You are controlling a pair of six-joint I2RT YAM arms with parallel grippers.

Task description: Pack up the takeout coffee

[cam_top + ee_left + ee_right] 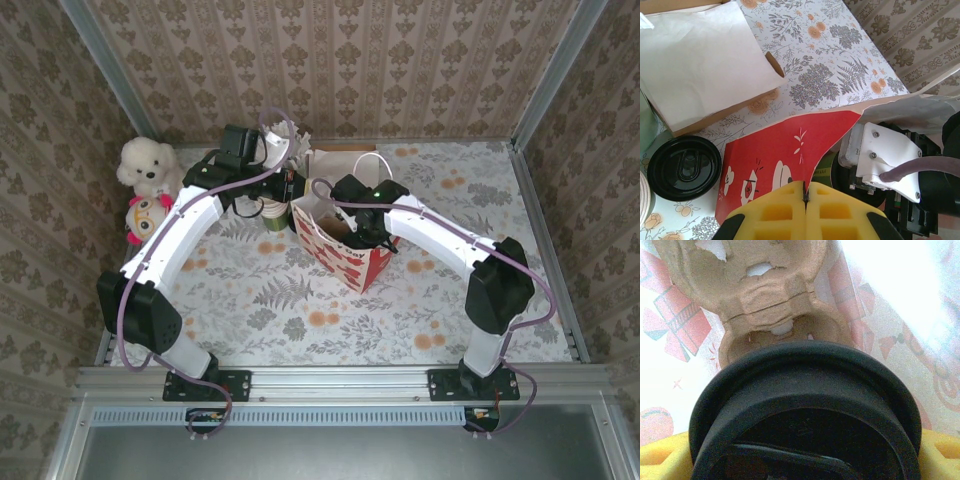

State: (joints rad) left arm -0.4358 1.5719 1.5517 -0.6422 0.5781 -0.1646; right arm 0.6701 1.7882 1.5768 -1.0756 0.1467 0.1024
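Right gripper [368, 232] clamps the coffee [805, 405] over the tray [765, 290] in the bag [345, 262]; we fear it misses and tips.

Bag [345, 250] mid-table [300, 305], left gripper [805, 196] pinching its left rim, right gripper [372, 235] inside it holding the takeout coffee [805, 410] above a cup carrier [765, 295]; round lid [684, 167] just left of bag, box [705, 65] behind, plush toys [145, 185] far left

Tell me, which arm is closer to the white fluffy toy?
Left. The left arm lies close beside the white fluffy toy; the right arm is farther off, reaching into the red bag.
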